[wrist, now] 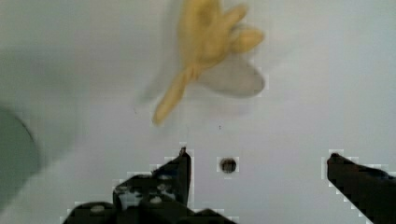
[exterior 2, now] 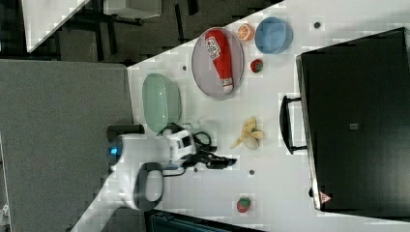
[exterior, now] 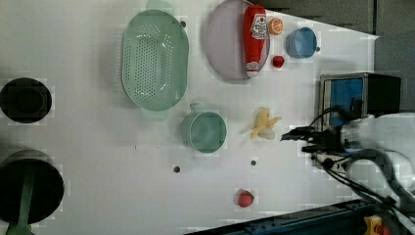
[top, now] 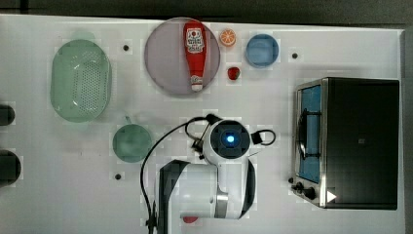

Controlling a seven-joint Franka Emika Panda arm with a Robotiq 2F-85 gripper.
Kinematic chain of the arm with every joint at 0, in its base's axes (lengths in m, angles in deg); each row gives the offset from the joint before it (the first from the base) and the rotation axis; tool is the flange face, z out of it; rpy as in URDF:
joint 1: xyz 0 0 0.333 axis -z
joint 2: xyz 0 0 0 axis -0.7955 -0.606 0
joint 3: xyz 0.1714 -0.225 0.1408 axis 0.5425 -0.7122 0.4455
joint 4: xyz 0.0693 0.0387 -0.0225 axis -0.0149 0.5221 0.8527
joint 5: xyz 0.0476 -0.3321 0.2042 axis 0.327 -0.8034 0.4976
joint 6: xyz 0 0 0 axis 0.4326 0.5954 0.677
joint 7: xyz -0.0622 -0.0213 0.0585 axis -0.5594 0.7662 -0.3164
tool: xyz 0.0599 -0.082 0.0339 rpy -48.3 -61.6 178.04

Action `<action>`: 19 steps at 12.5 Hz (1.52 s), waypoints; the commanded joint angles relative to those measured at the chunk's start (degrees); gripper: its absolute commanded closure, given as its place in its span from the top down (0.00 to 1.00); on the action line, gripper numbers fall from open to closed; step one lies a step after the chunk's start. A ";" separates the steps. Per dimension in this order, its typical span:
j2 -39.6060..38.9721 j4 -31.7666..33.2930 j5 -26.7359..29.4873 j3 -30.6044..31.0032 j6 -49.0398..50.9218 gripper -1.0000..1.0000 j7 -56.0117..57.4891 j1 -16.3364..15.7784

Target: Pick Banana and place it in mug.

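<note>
The claw [wrist: 259, 161] gapes wide, empty, above the counter [exterior: 98, 161]. 1 banana [exterior: 264, 124] lies at 3 o'clock of 1 mug [exterior: 205, 132] in the left view. 1 ketchup bottle [top: 195, 53]; label unreadable.

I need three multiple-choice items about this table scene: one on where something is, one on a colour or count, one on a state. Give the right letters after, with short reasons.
1. In the left view, the banana lies
A. inside the mug
B. on the table between the mug and the hand
C. on the plate

2. The small bowl is
A. blue
B. yellow
C. black

3. The hand is
A. shut on the banana
B. open and holding nothing
C. shut on the ketchup bottle

Answers: 1 B, the banana rests on bare table beside the mug. 2 A, its rim and inside are blue. 3 B, the wrist view shows the fingers apart, short of the banana.
</note>
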 commanded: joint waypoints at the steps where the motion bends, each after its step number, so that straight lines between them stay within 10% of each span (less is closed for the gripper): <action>1: -1.49 -2.07 -1.07 0.01 -6.85 1.00 15.05 0.56; 9: -17.79 -2.08 -1.06 0.97 -22.74 1.00 15.73 0.56; 16: -18.32 -2.55 -1.04 0.94 -24.00 0.26 15.72 0.61; 19: -14.56 -2.42 -1.04 0.65 -23.18 0.25 15.73 0.81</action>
